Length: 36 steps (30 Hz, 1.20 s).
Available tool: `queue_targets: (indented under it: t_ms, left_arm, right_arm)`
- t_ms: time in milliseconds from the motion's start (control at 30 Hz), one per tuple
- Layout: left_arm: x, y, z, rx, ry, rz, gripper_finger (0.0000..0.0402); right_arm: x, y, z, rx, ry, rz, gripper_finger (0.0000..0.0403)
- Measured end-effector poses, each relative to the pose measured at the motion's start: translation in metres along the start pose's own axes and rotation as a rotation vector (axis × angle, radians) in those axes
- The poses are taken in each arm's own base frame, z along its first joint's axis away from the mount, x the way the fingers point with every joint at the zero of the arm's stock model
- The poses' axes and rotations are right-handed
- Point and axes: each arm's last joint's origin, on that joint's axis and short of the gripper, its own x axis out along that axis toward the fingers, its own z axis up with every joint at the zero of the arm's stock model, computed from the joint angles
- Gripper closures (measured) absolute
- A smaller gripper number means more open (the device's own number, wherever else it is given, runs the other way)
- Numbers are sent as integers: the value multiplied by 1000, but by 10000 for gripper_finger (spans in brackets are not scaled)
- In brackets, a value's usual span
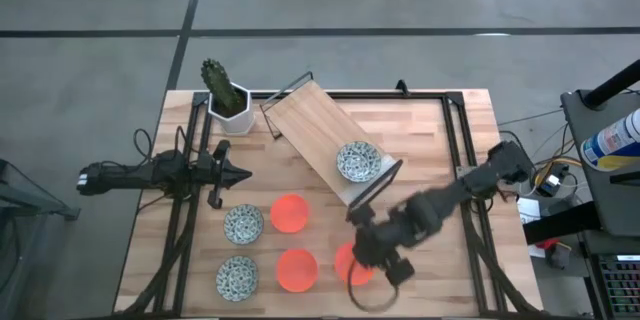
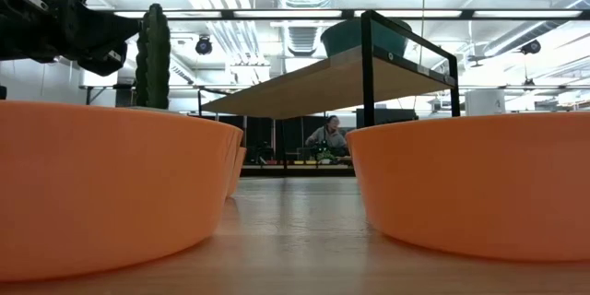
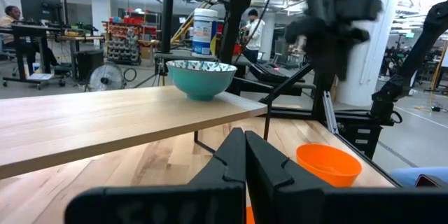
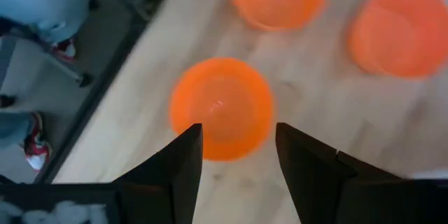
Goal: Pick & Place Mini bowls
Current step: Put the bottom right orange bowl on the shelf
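1. While my right pincer point(image 1: 375, 255) hangs over the near-right part of the surface point(image 1: 455, 260), its fingers are partly open and hold nothing; the right wrist view shows both dark fingers point(image 4: 183, 155) with open space between them.
2. Directly below that gap sits an orange bowl point(image 4: 221, 108), upright on the surface, lying slightly ahead of the fingertips. In the high view the same bowl point(image 1: 352, 264) is partly covered by the arm.
3. A round bowl has no long axis, so I judge the move turns only on centring: the rim must fall between the fingers, one inside and one outside, or both astride it.
4. Two more orange bowls point(image 1: 290, 213) point(image 1: 298, 270) lie to the left, with two patterned bowls point(image 1: 243, 224) point(image 1: 237, 276) beyond them. A third patterned bowl point(image 1: 358, 161) is on the raised shelf point(image 1: 310, 125).
5. My left pincer point(image 1: 232, 173) waits at the left side, fingers pressed together and empty, near the cactus pot point(image 1: 232, 115).
6. Of the two arms, the right is much nearer this bowl, so I would leave the grasp to it.
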Motion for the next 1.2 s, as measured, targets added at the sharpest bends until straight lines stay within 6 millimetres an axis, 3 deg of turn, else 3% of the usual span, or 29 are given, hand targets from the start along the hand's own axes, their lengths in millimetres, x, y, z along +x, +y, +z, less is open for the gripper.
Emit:
queue_targets:
  t_ms: [200, 767, 1000, 1200]
  left_arm:
    - [0, 0, 0, 0, 0, 0, 402]
    - [0, 0, -1, 0, 11, 1, 402]
    - [0, 0, -1, 0, 15, 1, 402]
    - [0, 0, -2, 0, 17, 1, 402]
  right_arm:
    - [34, 31, -6, -50, 43, 14, 227]
    - [129, 50, -22, -115, 257, 20, 227]
    - [144, 54, -27, -138, 302, 15, 241]
    - [150, 53, -29, -138, 313, -9, 283]
